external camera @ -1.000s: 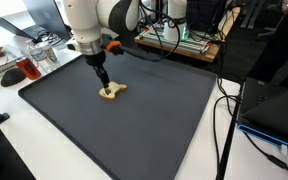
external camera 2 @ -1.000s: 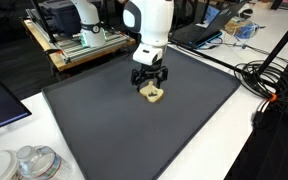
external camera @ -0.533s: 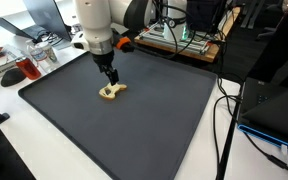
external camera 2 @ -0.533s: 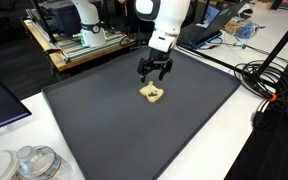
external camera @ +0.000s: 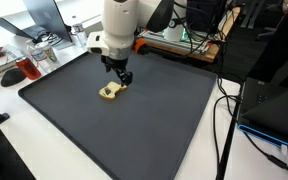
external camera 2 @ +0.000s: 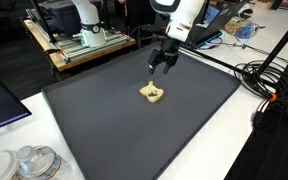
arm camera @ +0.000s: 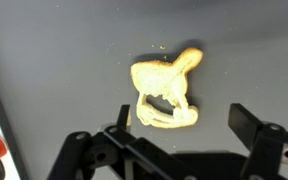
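Wrist view puts the tan piece of bread (arm camera: 167, 90) near the middle of my frame, lying flat on the dark mat (arm camera: 54, 60). The gripper (arm camera: 182, 130) comes in along the bottom edge, its two fingers spread wide and holding nothing. In both exterior views I see it hanging above the mat, apart from the bread; in an exterior view the bread (external camera: 111, 91) lies just to the lower left of the gripper (external camera: 124, 78), near the middle of the frame.

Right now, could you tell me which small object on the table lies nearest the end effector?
The tan horse-shaped piece of bread, alone on the dark mat, near the open end effector without touching it; the clear jars sit far off at a corner.
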You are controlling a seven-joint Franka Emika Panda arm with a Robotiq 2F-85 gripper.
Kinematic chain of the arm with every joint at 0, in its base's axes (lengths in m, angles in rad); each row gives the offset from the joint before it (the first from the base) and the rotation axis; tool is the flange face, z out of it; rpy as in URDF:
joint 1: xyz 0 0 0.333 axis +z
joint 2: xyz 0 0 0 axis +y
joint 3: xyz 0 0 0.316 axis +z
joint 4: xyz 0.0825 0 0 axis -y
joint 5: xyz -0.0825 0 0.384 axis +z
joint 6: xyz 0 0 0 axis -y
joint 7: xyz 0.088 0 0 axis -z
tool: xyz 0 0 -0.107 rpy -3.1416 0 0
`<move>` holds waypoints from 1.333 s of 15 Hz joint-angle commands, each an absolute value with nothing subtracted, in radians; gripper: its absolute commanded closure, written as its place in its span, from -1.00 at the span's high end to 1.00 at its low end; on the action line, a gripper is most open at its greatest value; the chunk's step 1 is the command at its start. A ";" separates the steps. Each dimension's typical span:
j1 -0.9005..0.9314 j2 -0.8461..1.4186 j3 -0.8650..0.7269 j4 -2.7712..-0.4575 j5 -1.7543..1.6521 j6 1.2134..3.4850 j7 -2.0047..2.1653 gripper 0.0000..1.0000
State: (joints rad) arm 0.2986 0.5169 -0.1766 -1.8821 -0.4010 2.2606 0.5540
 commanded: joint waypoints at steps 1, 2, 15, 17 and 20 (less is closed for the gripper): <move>0.330 0.519 -0.165 -1.864 -0.491 2.195 0.601 1.00; 0.336 0.521 -0.161 -1.862 -0.511 2.186 0.606 1.00; 0.284 0.628 -0.075 -1.642 -0.459 1.998 0.500 1.00; 0.265 0.656 -0.066 -1.558 -0.398 1.933 0.466 1.00; 0.224 0.704 -0.051 -1.440 -0.307 1.882 0.417 1.00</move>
